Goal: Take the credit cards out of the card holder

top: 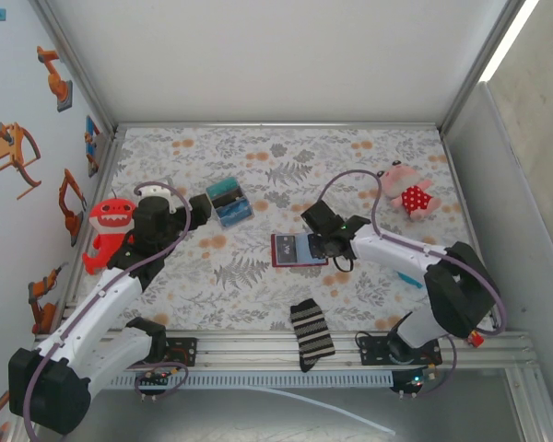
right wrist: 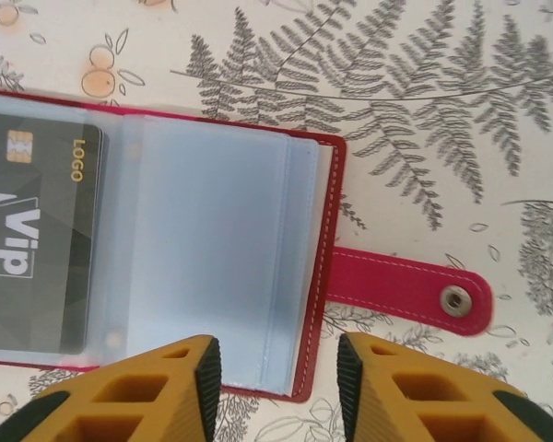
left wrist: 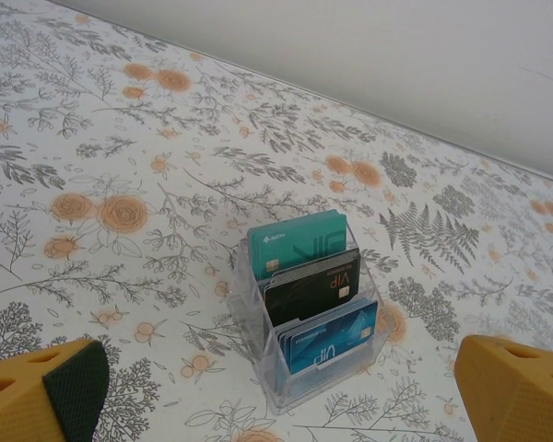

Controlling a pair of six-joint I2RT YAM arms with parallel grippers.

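Card holder: the dark-red card holder [right wrist: 315, 276] lay open and flat on the floral table [top: 258, 157], near the middle, closer to the right arm.
Contents: a black VIP card [right wrist: 37, 239] sat inside the left clear sleeve; the blue-grey sleeve [right wrist: 212, 230] beside it showed no card face.
Snap tab: the red snap tab [right wrist: 405, 287] extended flat from the holder's right edge, unfastened, snap stud up.
Right gripper: the right gripper [right wrist: 276, 387] stood over the holder's edge by the tab, fingers apart with a clear gap and clamping nothing; contact with the sleeve could not be determined.
Left gripper: the left gripper [left wrist: 276, 368] was spread wide, empty, and faced the card stand from just short of it.
Card stand: a clear tiered card stand [left wrist: 258, 331] stood upright, left of the holder and apart from it, carrying a teal card [left wrist: 295, 244] at the back, a black card [left wrist: 313, 281] in the middle and a blue card [left wrist: 332, 341] in front.
Surroundings: a red plush monster [top: 111, 226] lay at the left edge, a pink plush toy [top: 407, 189] at the far right, and a striped sock [top: 311, 333] at the near edge between the arm bases.
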